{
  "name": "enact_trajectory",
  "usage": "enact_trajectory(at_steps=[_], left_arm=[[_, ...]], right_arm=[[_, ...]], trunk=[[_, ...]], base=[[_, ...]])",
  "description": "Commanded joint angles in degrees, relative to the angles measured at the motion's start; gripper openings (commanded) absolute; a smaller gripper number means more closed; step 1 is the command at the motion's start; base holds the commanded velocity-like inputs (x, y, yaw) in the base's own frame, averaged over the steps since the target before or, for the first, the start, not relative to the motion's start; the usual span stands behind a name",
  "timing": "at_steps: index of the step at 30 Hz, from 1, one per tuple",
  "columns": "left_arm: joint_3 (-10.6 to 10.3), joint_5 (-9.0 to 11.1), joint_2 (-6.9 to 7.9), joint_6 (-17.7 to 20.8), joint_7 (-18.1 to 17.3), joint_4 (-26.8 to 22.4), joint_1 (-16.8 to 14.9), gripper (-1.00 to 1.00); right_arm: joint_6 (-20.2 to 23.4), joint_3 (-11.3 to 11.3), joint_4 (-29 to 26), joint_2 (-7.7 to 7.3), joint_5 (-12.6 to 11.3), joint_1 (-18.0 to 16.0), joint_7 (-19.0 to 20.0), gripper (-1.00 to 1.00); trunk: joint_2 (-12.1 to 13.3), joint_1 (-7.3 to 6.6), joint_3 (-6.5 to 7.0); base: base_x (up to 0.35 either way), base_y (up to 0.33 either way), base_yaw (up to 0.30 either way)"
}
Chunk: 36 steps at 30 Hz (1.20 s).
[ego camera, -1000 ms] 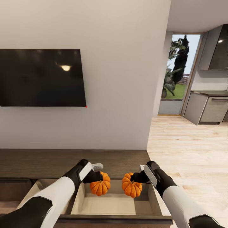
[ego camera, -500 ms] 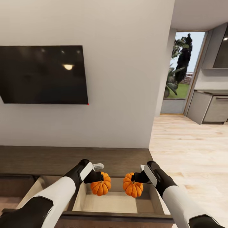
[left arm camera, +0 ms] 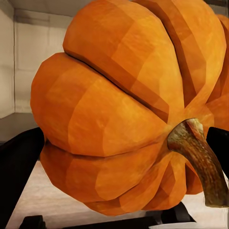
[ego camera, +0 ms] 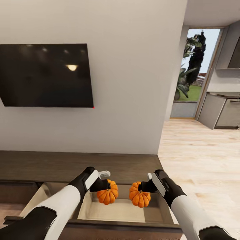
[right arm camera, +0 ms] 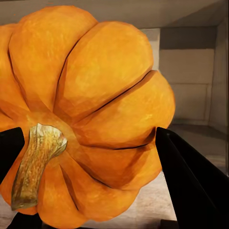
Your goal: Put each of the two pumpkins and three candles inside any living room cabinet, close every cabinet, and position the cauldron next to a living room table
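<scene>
Two orange ribbed pumpkins hang side by side over an open drawer [ego camera: 123, 211] of the low dark-brown cabinet [ego camera: 76, 166]. My left gripper [ego camera: 104, 186] is shut on the left pumpkin [ego camera: 108, 196]; close up it is a big orange body [left arm camera: 119, 109] with a brown stem, between dark fingers [left arm camera: 19, 171]. My right gripper [ego camera: 142, 187] is shut on the right pumpkin [ego camera: 140, 199], whose ribs [right arm camera: 95, 114] sit between black fingers [right arm camera: 191, 176]. The drawer's pale wood floor lies just below both. Candles, cauldron and table are out of view.
A black TV [ego camera: 46, 76] hangs on the white wall above the cabinet. A second drawer [ego camera: 36, 196] stands pulled out under my left arm. To the right, pale wood floor [ego camera: 200, 150] runs toward a glass door [ego camera: 195, 73] and grey kitchen units [ego camera: 221, 111].
The whole view has drifted a little, so the camera moved. Both grippers still hold their pumpkins over the open drawer, in nearly the same spots.
</scene>
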Motion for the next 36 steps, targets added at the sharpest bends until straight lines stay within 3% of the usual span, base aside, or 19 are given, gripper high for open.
enact_trajectory(at_steps=[1, 12, 36], left_arm=[[-0.42, 0.45, -0.01, 0.19, 0.44, -0.11, -0.03, -1.00], [-0.50, 0.27, -0.11, 0.19, 0.91, -0.11, -0.05, -1.00], [-0.46, 0.31, -0.19, 0.44, 0.93, -0.11, -0.14, -1.00]], right_arm=[[0.14, 0.24, -0.05, -0.02, -0.61, -0.05, -0.68, -1.00], [-0.04, 0.24, -0.05, -0.02, -0.48, -0.05, -0.60, -1.00], [-0.12, 0.24, -0.05, -0.02, -0.66, -0.05, -0.59, -1.00]], trunk=[[-0.03, -0.01, -0.13], [-0.03, -0.01, -0.85], [-0.03, -0.01, -2.74]], base=[[0.000, 0.000, -0.187], [0.000, 0.000, -0.153], [0.000, 0.000, 0.058]])
